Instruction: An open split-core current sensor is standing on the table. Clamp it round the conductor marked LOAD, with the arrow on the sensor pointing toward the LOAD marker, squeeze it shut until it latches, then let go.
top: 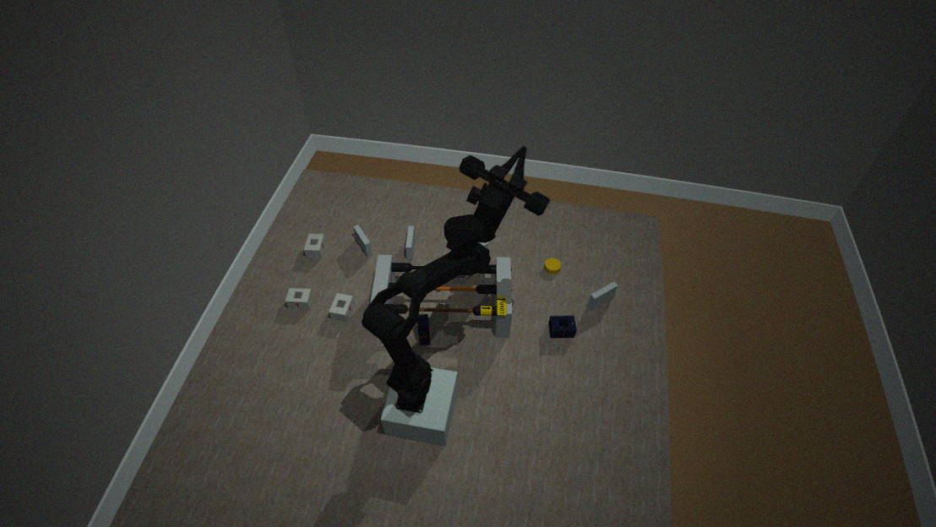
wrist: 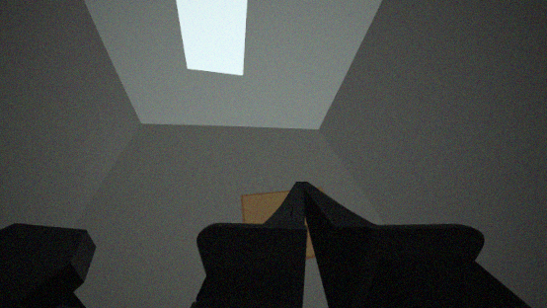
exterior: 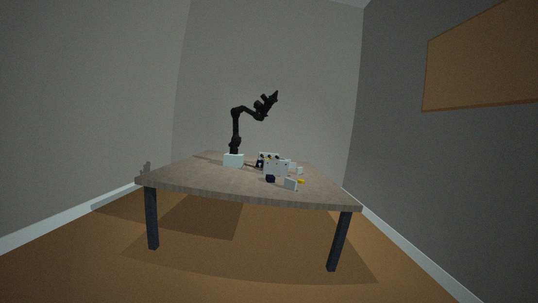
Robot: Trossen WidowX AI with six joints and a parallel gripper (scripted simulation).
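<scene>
Top view shows the gripper [top: 523,149] [exterior: 277,91] [wrist: 301,187] clenched on nothing, raised high above the table [top: 524,419] [exterior: 210,180], away from its edges.

2 views sharing the table [top: 589,419] [exterior: 210,180]

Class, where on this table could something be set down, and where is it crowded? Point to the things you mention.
Room: between the yellow disc [top: 552,264] [exterior: 301,181] and the table's right edge, top view; also right of the pale base block [top: 415,428] [exterior: 233,160]. Crowded: around the conductor stand [top: 503,268] [exterior: 276,168].
</scene>
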